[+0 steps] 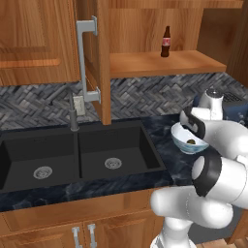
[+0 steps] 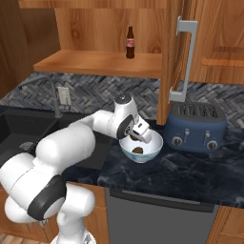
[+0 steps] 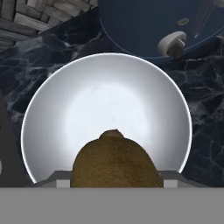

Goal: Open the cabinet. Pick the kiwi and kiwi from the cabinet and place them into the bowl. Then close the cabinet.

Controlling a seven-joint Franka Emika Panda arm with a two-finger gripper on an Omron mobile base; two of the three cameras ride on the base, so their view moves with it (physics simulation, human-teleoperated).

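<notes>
My gripper [image 2: 137, 135] hangs just over the pale bowl [image 2: 153, 145] on the dark counter, shut on a brown kiwi [image 3: 114, 162]. In the hand view that kiwi covers the fingertips and sits above the bowl's [image 3: 109, 70] near rim. A second kiwi [image 2: 138, 150] lies on the bowl's bottom; the left base view shows it [image 1: 192, 142] inside the bowl [image 1: 181, 144] too. The cabinet stands open, its door [image 1: 102, 58] swung out with the silver bar handle [image 1: 83, 60] facing me, and the other door [image 2: 172, 52] is open as well.
A cola bottle [image 2: 129, 43] stands on the cabinet shelf [image 2: 95, 63]. A blue toaster [image 2: 195, 126] sits right of the bowl. The black double sink [image 1: 72, 155] and its faucet [image 1: 72, 114] are to the left. The open door edges hang over the counter.
</notes>
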